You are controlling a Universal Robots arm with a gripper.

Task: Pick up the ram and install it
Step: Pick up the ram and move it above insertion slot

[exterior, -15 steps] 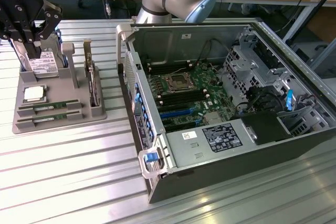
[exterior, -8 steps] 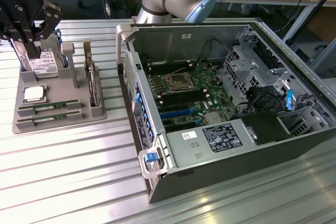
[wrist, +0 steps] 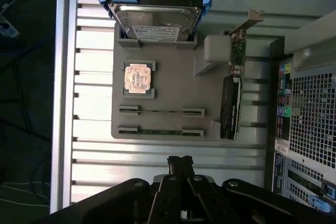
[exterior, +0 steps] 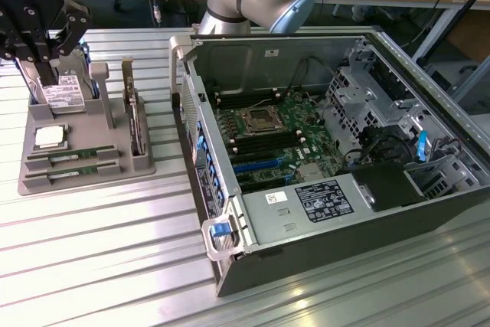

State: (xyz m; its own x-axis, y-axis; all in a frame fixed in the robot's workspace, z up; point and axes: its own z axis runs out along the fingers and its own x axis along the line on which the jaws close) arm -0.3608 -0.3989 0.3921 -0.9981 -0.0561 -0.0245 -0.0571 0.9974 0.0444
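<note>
Our gripper [exterior: 47, 70] is closed, its fingers pressed together with nothing between them; in the wrist view the gripper [wrist: 180, 162] shows the two tips meeting in a single dark point. It hangs above the grey tray [exterior: 88, 132] at the exterior view's left, and we see it in front of the hard drive end, clear of the ram.

The ram [exterior: 74, 155] lies on edge in a slot of the tray, a thin green stick, with a second stick [exterior: 73, 174] in the parallel slot just beside it. From the wrist we see the ram [wrist: 161, 111] and the second stick [wrist: 161, 132] as two narrow lines held by grey end blocks of the tray [wrist: 173, 77].

Just beside the sticks sits the square processor [exterior: 50, 137] [wrist: 138, 77] in its own recess. Past that, the hard drive [exterior: 65, 96] [wrist: 157, 22] stands upright in blue rails. An expansion card [exterior: 134, 116] [wrist: 231, 106] stands on edge along the tray side nearest the computer.

The open computer case [exterior: 344, 243] lies on the slatted metal table [exterior: 92, 250] to the exterior view's right of the tray, its motherboard [exterior: 268, 132] exposed.
</note>
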